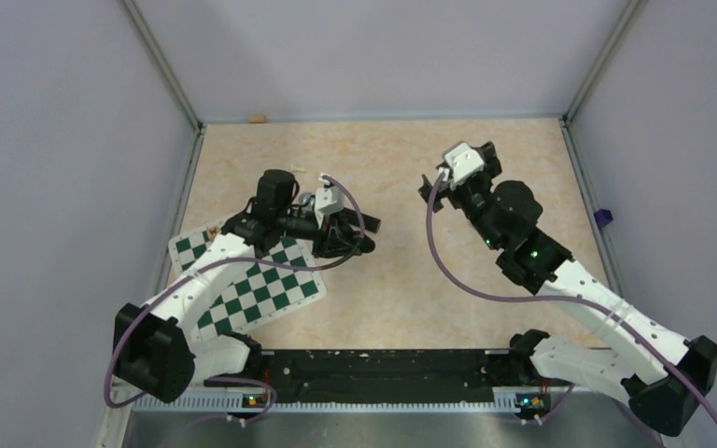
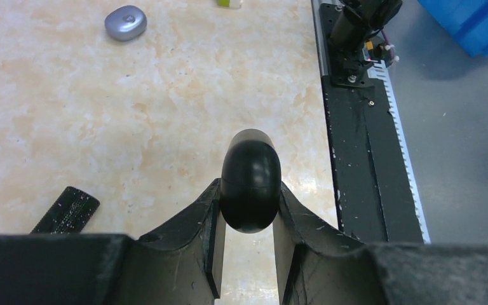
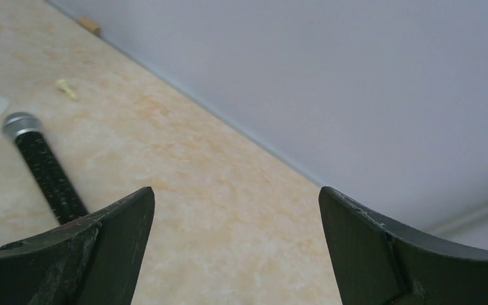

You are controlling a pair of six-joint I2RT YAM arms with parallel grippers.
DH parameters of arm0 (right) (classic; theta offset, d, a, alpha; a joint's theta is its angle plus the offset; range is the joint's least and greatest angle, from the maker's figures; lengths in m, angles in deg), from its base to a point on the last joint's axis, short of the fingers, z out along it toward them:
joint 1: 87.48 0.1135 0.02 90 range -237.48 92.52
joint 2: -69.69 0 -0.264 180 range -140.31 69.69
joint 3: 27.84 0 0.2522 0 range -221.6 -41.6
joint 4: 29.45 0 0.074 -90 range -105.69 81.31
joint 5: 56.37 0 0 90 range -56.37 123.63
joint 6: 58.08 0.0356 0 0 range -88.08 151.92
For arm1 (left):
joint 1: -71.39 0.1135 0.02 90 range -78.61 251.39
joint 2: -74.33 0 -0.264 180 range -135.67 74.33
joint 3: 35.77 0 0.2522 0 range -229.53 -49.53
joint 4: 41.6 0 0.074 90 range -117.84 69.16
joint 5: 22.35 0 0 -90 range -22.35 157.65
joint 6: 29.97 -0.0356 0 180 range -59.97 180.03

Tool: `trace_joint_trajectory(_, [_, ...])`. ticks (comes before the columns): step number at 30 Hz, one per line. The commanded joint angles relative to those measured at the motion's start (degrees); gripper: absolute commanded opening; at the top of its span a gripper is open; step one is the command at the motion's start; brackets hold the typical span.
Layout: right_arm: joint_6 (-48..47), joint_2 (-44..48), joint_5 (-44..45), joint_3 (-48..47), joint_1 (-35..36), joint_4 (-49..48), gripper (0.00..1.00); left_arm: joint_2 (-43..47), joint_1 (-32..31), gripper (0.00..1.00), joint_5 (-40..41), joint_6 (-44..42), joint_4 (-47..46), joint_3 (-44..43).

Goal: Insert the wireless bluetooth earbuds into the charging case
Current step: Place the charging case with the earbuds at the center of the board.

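Note:
My left gripper [image 2: 249,194] is shut on a closed, glossy black egg-shaped charging case [image 2: 250,166] and holds it above the beige table; in the top view that gripper [image 1: 362,239] sits just right of the chessboard. A second closed case, grey-purple [image 2: 126,23], lies on the table further off in the left wrist view. My right gripper [image 3: 236,197] is open and empty over bare table, at the back right in the top view [image 1: 428,190]. No purple or black earbuds show in any view.
A green-and-white chessboard mat [image 1: 243,289] lies at the left under my left arm. A black textured handle with a silver tip [image 3: 44,168] lies on the table and shows in the right wrist view [image 2: 67,210]. A small cream chess piece [image 3: 67,89] lies beyond it.

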State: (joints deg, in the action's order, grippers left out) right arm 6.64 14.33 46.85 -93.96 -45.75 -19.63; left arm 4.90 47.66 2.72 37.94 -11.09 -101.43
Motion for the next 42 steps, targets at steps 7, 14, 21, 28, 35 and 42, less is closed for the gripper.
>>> trace_joint_trajectory(7, [3.4, 5.1, 12.6, 3.3, -10.7, -9.8, 0.99, -10.5, -7.5, 0.00, 10.5, -3.2, 3.8, -4.7])
trace_joint_trajectory(14, [4.6, 6.2, 10.5, 4.2, -13.7, -9.2, 0.99, -22.8, -13.2, 0.00, 14.8, -11.3, 17.0, -17.0])
trace_joint_trajectory(21, [5.4, 6.2, 8.7, 5.3, -16.0, -9.2, 0.99, -35.8, -14.5, 0.00, 15.2, -11.6, 22.6, -29.9])
trace_joint_trajectory(28, [5.4, 6.1, 9.1, 5.9, -17.3, -10.1, 0.99, -48.1, -14.4, 0.00, 15.1, 7.3, 16.3, -40.8])
trace_joint_trajectory(35, [5.3, 6.0, 8.9, 6.4, -17.7, -10.5, 0.99, -53.3, -14.4, 0.00, 16.9, 23.3, 4.8, -41.0])
trace_joint_trajectory(42, [5.3, 6.2, 8.8, 6.5, -18.1, -10.6, 0.99, -58.1, -13.7, 0.02, 19.4, 29.6, 5.0, -45.6])
